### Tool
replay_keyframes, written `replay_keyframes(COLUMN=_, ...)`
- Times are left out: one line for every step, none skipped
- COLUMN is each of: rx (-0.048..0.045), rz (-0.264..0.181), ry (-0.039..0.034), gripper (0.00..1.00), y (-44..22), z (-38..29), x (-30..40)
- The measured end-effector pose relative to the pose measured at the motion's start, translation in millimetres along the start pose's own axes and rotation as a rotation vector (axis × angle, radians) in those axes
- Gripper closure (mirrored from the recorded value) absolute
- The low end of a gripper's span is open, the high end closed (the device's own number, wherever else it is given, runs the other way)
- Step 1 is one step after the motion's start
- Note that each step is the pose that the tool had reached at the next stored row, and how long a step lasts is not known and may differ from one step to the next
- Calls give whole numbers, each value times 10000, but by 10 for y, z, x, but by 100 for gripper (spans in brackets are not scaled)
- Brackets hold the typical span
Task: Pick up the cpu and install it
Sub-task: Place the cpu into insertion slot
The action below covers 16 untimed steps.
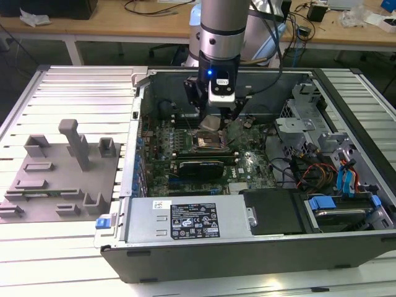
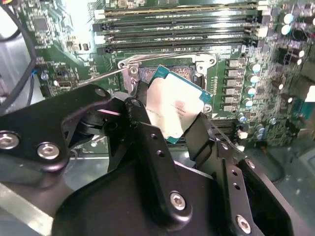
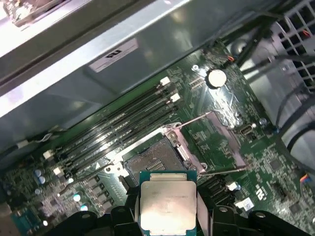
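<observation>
My gripper (image 1: 211, 122) hangs inside the open computer case, shut on the cpu (image 3: 168, 201), a small square chip with a silvery top and a green rim. The chip is held by its two side edges between the black fingers (image 2: 142, 105). In both wrist views it floats just above the dark open socket (image 3: 153, 161) on the green motherboard (image 1: 247, 164), apart from it. In the second wrist view the cpu (image 2: 173, 110) covers most of the socket. The socket's metal frame (image 3: 184, 142) and thin lever (image 2: 106, 74) stand open.
Rows of black memory slots (image 3: 118, 130) run beside the socket. A grey power supply (image 1: 185, 219) sits at the case's front, with cables and blue drive clips (image 1: 343, 179) at the exterior view's right. Grey fixture blocks (image 1: 68, 170) stand on the table at the exterior view's left.
</observation>
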<state>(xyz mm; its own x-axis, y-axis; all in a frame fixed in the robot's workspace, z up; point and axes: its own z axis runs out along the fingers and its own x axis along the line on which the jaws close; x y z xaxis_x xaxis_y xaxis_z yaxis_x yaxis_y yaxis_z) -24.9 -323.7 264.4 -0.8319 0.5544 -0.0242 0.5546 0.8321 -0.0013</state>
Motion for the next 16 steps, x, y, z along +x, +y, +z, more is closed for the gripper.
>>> replay_keyframes(rx=4, rz=131, ry=0, gripper=45, y=0, z=0, x=0)
replay_keyframes(rx=7, rz=266, ry=1, gripper=45, y=0, z=0, x=0)
replay_keyframes(rx=12, rz=461, ry=1, gripper=45, y=0, z=0, x=0)
replay_keyframes(rx=15, rz=590, ry=1, gripper=45, y=0, z=0, x=0)
replay_keyframes(rx=18, rz=699, ry=1, gripper=45, y=0, z=0, x=0)
replay_keyframes(rx=20, rz=820, ry=2, gripper=45, y=0, z=1, x=0)
replay_keyframes(rx=23, rz=926, ry=2, gripper=45, y=0, z=0, x=0)
replay_keyframes(rx=27, rz=1089, ry=2, gripper=45, y=0, z=1, x=0)
replay_keyframes(rx=31, rz=1286, ry=2, gripper=45, y=0, z=1, x=0)
replay_keyframes(rx=34, rz=1385, ry=2, gripper=45, y=0, z=1, x=0)
replay_keyframes(rx=37, rz=1478, ry=2, gripper=45, y=0, z=1, x=0)
replay_keyframes(rx=41, rz=1665, ry=3, gripper=45, y=0, z=1, x=0)
replay_keyframes(rx=43, rz=1770, ry=2, gripper=45, y=0, z=1, x=0)
replay_keyframes(rx=46, rz=1878, ry=3, gripper=45, y=0, z=1, x=0)
replay_keyframes(rx=50, rz=2055, ry=3, gripper=45, y=0, z=2, x=0)
replay_keyframes(rx=54, rz=2203, ry=3, gripper=45, y=0, z=2, x=0)
